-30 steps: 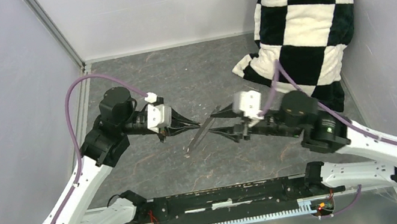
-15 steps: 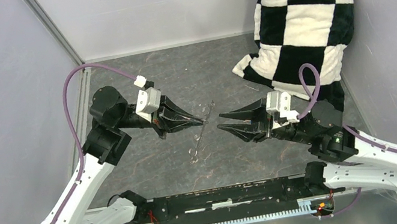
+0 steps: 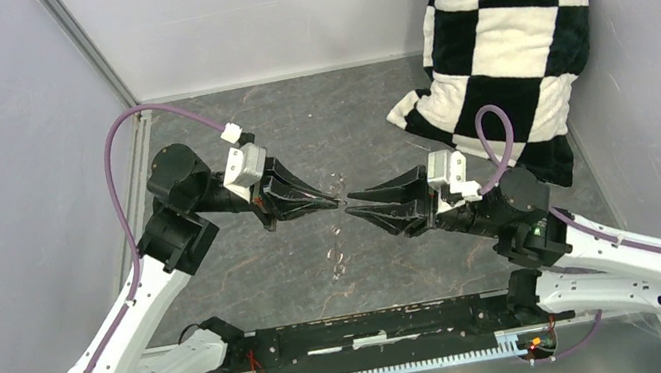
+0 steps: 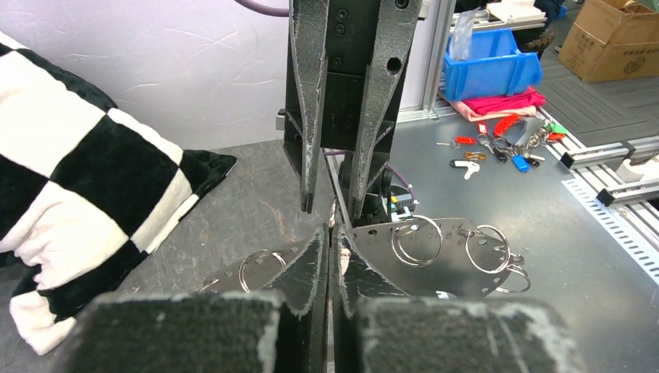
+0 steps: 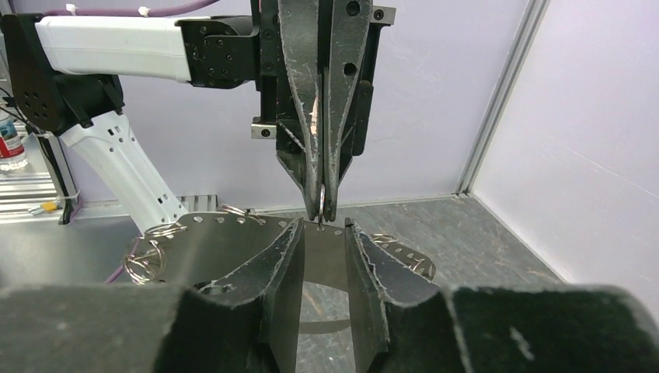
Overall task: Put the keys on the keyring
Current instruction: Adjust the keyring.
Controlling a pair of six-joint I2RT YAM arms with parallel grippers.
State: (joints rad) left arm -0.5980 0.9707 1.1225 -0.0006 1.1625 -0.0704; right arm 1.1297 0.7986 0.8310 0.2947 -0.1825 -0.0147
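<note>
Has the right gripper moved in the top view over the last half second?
Yes. The right gripper has slid left, away from the checkered pillow and toward the left gripper; their tips now nearly meet.

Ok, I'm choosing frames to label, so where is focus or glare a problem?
Left wrist: the left hand blurs toward the lens; the right hand and split rings are sharp. Right wrist: same near-lens blur; the perforated metal plate shows soft sheen. Top external: evenly lit, plate barely resolvable.
</note>
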